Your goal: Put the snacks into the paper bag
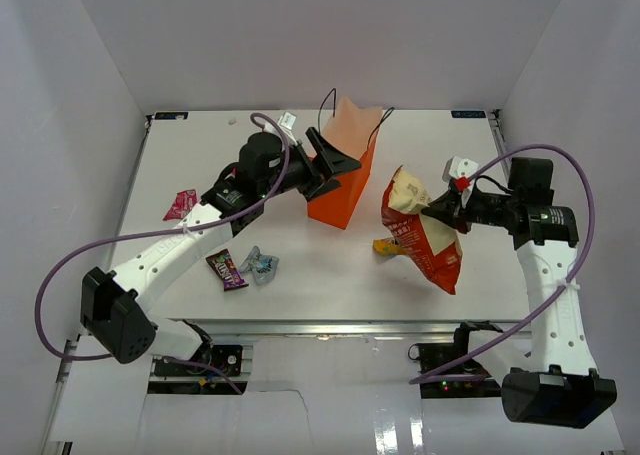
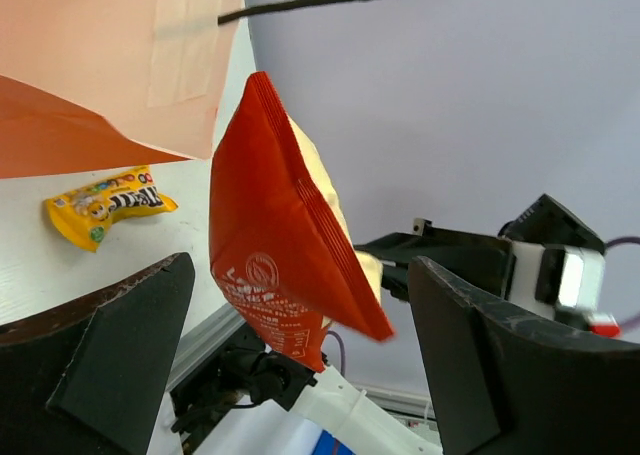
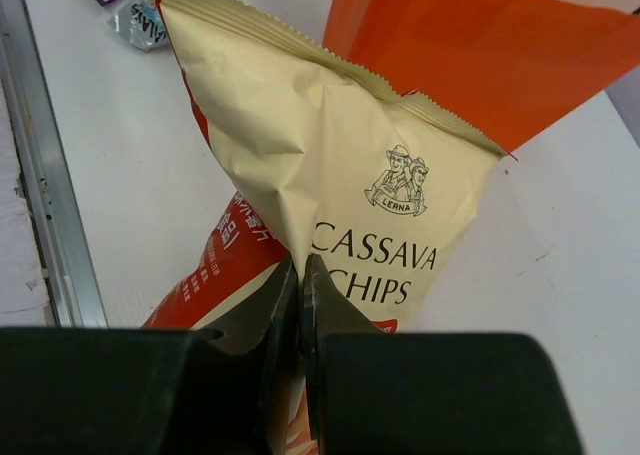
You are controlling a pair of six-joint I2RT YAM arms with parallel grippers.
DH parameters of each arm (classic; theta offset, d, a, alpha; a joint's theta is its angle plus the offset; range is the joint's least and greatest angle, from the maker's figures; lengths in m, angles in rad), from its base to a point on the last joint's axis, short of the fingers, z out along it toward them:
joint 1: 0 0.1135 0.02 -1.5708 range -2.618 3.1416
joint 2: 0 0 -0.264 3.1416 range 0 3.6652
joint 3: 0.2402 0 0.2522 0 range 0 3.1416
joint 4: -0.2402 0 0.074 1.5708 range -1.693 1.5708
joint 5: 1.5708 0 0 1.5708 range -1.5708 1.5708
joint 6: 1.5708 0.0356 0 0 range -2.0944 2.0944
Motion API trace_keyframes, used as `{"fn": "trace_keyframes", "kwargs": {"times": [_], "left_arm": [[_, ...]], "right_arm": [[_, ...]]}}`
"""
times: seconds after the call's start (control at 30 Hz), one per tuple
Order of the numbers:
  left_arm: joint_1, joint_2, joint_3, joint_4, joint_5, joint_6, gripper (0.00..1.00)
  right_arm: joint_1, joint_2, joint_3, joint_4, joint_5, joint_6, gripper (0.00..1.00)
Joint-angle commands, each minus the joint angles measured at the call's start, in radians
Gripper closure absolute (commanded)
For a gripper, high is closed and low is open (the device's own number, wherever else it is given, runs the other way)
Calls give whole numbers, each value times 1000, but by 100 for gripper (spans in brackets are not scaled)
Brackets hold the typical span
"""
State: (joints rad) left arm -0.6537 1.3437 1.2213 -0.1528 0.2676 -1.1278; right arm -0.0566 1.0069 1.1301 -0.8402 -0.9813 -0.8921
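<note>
The right pincer (image 3: 300,305) is clamped on the red-and-cream chip bag (image 3: 340,175), printed "LERNA CASSAVA CHIPS", held at the orange paper bag's (image 1: 345,180) 4 o'clock. The left pincer (image 2: 300,365) is spread apart. A yellow packet (image 2: 105,205) lies on the table (image 1: 330,265).

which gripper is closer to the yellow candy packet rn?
Right. The right gripper holds the chip bag just above the yellow candy packet; the left gripper is across at the paper bag.

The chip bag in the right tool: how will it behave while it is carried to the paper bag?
The chip bag looks puffy and probably light. The right tool pinches only a fold of its film, so it may swing or slip. It seems wide against the paper bag mouth, so it could catch on the rim.
</note>
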Motion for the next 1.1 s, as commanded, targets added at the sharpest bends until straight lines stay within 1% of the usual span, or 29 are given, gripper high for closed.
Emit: {"fn": "trace_keyframes", "kwargs": {"times": [0.0, 0.07, 0.23, 0.43, 0.5, 0.53, 0.6, 0.63, 0.7, 0.73, 0.83, 0.87, 0.9, 0.93, 0.97, 1.0, 1.03, 1.07], "left_arm": [[-47, 46, 69, -24, 10, -26, 2], [-85, 84, 95, -43, 12, -30, 2], [-179, 147, 152, -91, 7, -62, 2], [-236, 216, 176, -91, 2, -98, 2], [-253, 227, 190, -91, -2, -104, 2], [-262, 239, 195, -91, -1, -105, 4], [-268, 247, 198, -91, 7, -110, 12], [-270, 250, 199, -97, 12, -115, 22], [-273, 255, 193, -96, 21, -124, 33], [-273, 256, 195, -99, 24, -127, 48], [-274, 259, 210, -96, 33, -112, 66], [-274, 259, 227, -96, 35, -103, 74], [-274, 259, 237, -96, 36, -78, 78], [-274, 256, 247, -100, 38, -69, 85], [-274, 253, 256, -99, 38, -57, 85], [-274, 244, 267, -100, 38, -38, 90], [-274, 238, 289, -100, 38, -8, 92], [-274, 232, 300, -99, 35, 12, 93]], "right_arm": [[1, -47, 74, -169, -99, -213, 92], [3, -63, 83, -212, -96, -246, 92], [8, -90, 80, -246, -102, -312, 92], [24, -106, 79, -246, -100, -346, 92], [34, -113, 74, -263, -103, -386, 92], [37, -116, 63, -264, -105, -389, 92], [43, -123, 56, -260, -105, -387, 92], [44, -128, 48, -255, -103, -383, 92], [47, -133, 48, -249, -108, -380, 92], [49, -136, 49, -249, -117, -377, 92], [54, -140, 50, -258, -138, -373, 92], [55, -140, 51, -260, -141, -372, 92], [55, -140, 51, -260, -145, -367, 92], [55, -140, 54, -260, -149, -357, 92], [55, -142, 57, -257, -151, -349, 89], [55, -142, 65, -246, -151, -338, 84], [55, -142, 71, -238, -151, -309, 77], [55, -142, 79, -229, -151, -288, 64]]}}
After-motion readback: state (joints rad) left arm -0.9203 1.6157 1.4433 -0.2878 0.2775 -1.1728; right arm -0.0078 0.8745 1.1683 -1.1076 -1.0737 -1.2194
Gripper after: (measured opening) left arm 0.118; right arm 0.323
